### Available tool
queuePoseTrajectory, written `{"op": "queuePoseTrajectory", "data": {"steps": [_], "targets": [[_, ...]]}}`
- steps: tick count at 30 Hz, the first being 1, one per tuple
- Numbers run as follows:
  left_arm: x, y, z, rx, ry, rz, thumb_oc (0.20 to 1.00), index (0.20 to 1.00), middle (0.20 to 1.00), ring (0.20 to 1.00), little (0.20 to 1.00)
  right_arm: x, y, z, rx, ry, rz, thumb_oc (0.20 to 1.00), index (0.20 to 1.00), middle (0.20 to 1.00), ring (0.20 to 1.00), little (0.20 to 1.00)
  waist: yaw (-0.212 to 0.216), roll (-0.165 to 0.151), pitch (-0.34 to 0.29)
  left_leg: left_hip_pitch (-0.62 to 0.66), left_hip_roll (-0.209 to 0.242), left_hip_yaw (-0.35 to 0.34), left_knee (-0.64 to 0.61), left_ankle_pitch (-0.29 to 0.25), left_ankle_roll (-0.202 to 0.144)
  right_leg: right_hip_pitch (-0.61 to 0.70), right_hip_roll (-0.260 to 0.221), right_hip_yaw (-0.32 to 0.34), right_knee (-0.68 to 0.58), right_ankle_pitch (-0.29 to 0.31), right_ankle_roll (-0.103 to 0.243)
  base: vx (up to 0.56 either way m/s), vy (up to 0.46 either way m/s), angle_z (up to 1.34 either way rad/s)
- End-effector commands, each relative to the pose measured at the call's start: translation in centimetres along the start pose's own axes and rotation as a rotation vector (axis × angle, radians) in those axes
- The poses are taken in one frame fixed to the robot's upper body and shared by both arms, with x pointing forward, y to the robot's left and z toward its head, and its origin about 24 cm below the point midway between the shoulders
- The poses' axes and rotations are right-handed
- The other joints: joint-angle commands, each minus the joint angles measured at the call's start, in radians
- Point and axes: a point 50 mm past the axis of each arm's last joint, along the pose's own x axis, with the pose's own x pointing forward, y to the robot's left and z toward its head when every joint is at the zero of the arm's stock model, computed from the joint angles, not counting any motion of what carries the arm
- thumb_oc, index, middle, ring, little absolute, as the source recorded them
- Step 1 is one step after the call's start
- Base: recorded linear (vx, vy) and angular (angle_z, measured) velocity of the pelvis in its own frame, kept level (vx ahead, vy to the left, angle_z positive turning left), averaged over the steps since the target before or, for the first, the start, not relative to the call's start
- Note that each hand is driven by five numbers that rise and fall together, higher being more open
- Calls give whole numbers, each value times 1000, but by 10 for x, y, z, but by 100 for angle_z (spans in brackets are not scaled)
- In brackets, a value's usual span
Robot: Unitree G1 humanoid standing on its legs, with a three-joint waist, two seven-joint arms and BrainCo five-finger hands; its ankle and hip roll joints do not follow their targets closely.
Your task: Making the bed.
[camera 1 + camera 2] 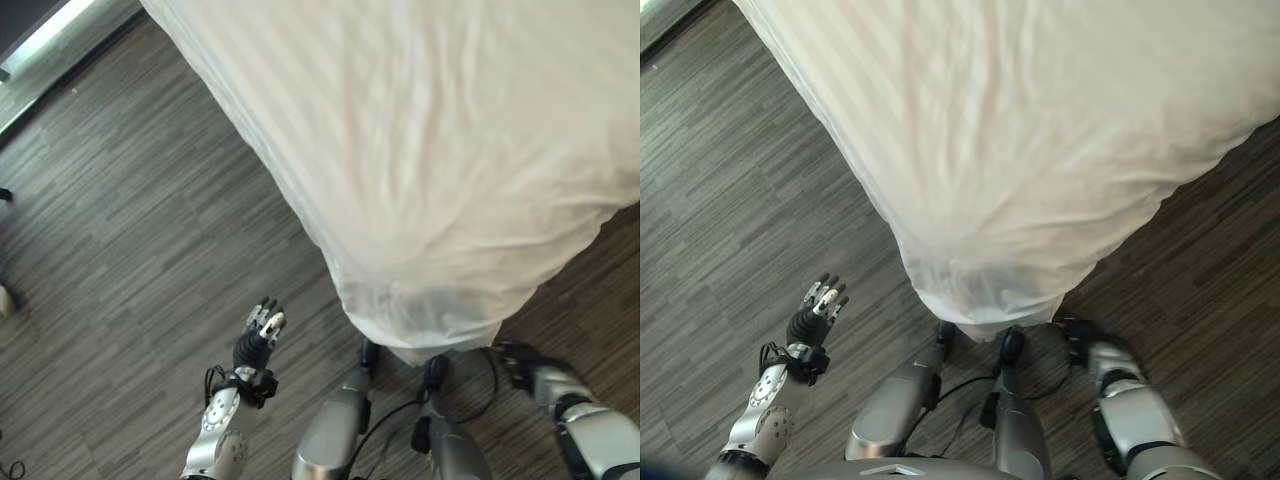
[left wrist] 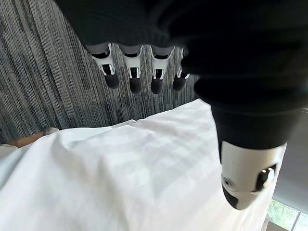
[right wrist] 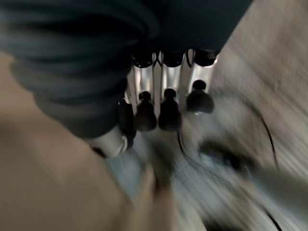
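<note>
A bed under a white striped cover [image 1: 430,150] runs from the top of the view down to a rounded corner [image 1: 980,290] just in front of me. The cover hangs over that corner toward the floor. My left hand [image 1: 258,338] hovers over the floor left of the corner, apart from the cloth, open with its fingers [image 2: 134,79] straight and holding nothing; the white cover [image 2: 120,178] lies past them. My right hand [image 1: 1082,340] is low at the corner's right side, its fingers [image 3: 168,108] nearly closed and empty.
Dark wood-plank floor [image 1: 120,220] surrounds the bed on the left and the lower right. A pale strip [image 1: 50,40] runs along the floor's far left edge. A small pale object [image 1: 4,300] lies at the left border.
</note>
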Motion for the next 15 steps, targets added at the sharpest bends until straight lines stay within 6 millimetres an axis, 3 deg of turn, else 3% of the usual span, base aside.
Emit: {"op": "queuePoseTrajectory", "data": {"steps": [1, 4, 6, 9, 11, 13, 15], "targets": [[3, -5, 19, 34, -93, -15, 1000, 1000, 1000, 1000, 1000, -2, -5, -11, -16, 0, -91, 200, 200, 200, 200, 200, -13, -13, -32, -27, 17, -27, 3, 40, -45, -39, -56, 71, 12, 62, 72, 0, 0, 0], [4, -1, 26, 51, -119, 6, 1000, 1000, 1000, 1000, 1000, -13, -53, -38, 47, 66, -271, 200, 200, 200, 200, 200, -46, -20, -34, -14, 19, -20, 3, 27, -44, -31, -53, 81, 12, 56, 71, 13, 6, -1], [4, 5, 32, 55, -150, 43, 1000, 1000, 1000, 1000, 1000, -24, -84, -46, 237, 4, -390, 200, 200, 200, 200, 200, -93, -40, -46, 3, 21, -10, 3, 12, -41, -21, -51, 92, 12, 51, 71, 51, 18, -3], [3, 11, 36, 23, -178, 87, 1000, 1000, 1000, 1000, 1000, -31, -88, -24, 309, -229, -335, 200, 200, 200, 200, 200, -145, -71, -57, 14, 23, 6, 3, 8, -40, -23, -49, 114, 12, 57, 70, 18, 14, -15], [2, 14, 35, 1, -186, 101, 1000, 1000, 1000, 1000, 1000, -36, -68, 8, 283, -414, -172, 200, 200, 200, 200, 200, -166, -85, -57, 25, 26, 17, 3, 2, -39, -20, -47, 124, 12, 58, 70, -8, -5, -34], [-2, 18, 36, -11, -191, 106, 1000, 1000, 1000, 1000, 1000, -55, -46, 42, 233, -621, -4, 200, 200, 200, 200, 200, -182, -98, -57, 26, 28, 28, 3, 3, -40, -26, -45, 132, 12, 62, 69, -17, -14, -32], [-2, 18, 36, -11, -191, 105, 1000, 1000, 1000, 1000, 1000, -55, -46, 42, 234, -621, -4, 200, 200, 200, 200, 200, -182, -100, -60, 21, 27, 28, 3, 7, -39, -31, -46, 133, 12, 65, 69, -21, -3, -21]]}}
